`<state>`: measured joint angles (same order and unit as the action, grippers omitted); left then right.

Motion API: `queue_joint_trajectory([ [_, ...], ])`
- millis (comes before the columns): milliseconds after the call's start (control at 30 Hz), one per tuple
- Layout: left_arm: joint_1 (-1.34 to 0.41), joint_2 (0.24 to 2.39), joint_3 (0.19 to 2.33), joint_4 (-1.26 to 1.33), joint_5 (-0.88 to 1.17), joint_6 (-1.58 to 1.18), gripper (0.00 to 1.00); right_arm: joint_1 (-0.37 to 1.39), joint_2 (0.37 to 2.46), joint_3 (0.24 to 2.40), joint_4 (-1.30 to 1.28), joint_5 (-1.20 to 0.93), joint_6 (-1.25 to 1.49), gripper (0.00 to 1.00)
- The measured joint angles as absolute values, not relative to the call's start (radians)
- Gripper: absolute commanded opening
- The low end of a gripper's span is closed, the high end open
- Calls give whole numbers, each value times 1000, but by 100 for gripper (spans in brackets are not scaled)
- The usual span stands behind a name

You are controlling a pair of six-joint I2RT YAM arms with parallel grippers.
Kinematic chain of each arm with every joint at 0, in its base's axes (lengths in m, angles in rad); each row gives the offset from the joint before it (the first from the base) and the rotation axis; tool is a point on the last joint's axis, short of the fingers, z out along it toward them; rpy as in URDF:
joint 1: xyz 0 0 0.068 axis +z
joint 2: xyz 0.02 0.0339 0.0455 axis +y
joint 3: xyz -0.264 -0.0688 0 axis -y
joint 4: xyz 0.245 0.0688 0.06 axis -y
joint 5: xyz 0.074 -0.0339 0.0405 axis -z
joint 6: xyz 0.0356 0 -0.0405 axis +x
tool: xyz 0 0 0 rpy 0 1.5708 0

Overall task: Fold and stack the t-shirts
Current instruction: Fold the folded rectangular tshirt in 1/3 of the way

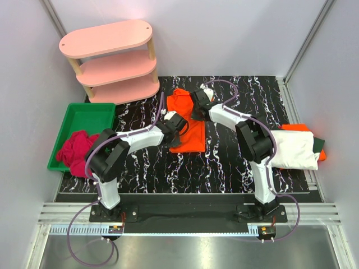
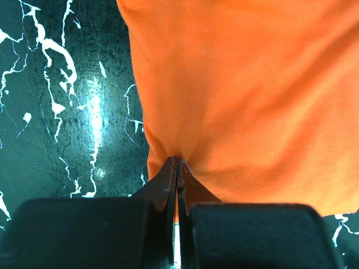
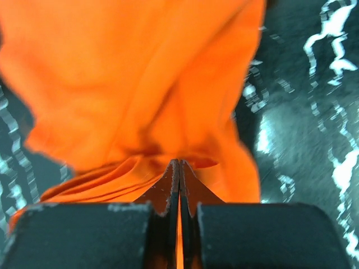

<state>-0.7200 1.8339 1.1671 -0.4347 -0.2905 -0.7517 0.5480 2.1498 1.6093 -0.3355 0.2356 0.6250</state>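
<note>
A bright orange t-shirt (image 1: 189,134) lies part folded in the middle of the black marbled table. My left gripper (image 1: 175,124) is shut on its left edge; in the left wrist view the cloth (image 2: 252,95) is pinched at the closed tips (image 2: 177,161). My right gripper (image 1: 197,106) is shut on the shirt's far part, and the cloth (image 3: 129,84) bunches at its closed tips (image 3: 178,163). At the right edge a folded white t-shirt (image 1: 293,148) lies on top of a dark green one (image 1: 318,144) and an orange one (image 1: 297,128).
A green tray (image 1: 90,116) stands at the left with crumpled red cloth (image 1: 77,150) spilling over its near edge. A pink three-tier shelf (image 1: 112,61) stands at the back left. Grey walls close in both sides.
</note>
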Motion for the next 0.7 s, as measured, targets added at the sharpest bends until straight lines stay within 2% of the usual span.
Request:
queue_joint_trajectory([
  [167, -720, 1834, 1154, -428, -291, -751, 0, 509, 2197, 1618, -351, 242, 625, 0],
  [267, -720, 1834, 1145, -425, -292, -745, 9, 500, 2197, 1615, -349, 245, 609, 0],
  [367, -722, 1828, 1142, -424, -304, -730, 23, 498, 2169, 1561, -302, 245, 580, 0],
  [400, -725, 1820, 1139, -425, -313, -722, 26, 498, 2146, 1533, -298, 245, 565, 3],
  [433, -726, 1811, 1137, -427, -320, -711, 36, 498, 2130, 1520, -298, 245, 556, 8],
  [467, -728, 1796, 1135, -428, -326, -702, 42, 498, 2110, 1509, -297, 245, 543, 14],
  [500, -729, 1777, 1134, -428, -334, -692, 49, 498, 2088, 1502, -296, 247, 533, 27],
  [533, -730, 1755, 1134, -427, -343, -683, 59, 499, 2061, 1496, -296, 250, 524, 32],
  [600, -732, 1708, 1134, -423, -359, -666, 64, 501, 1996, 1485, -295, 261, 508, 36],
  [700, -733, 1639, 1133, -421, -380, -661, 63, 510, 1865, 1438, -280, 272, 497, 33],
])
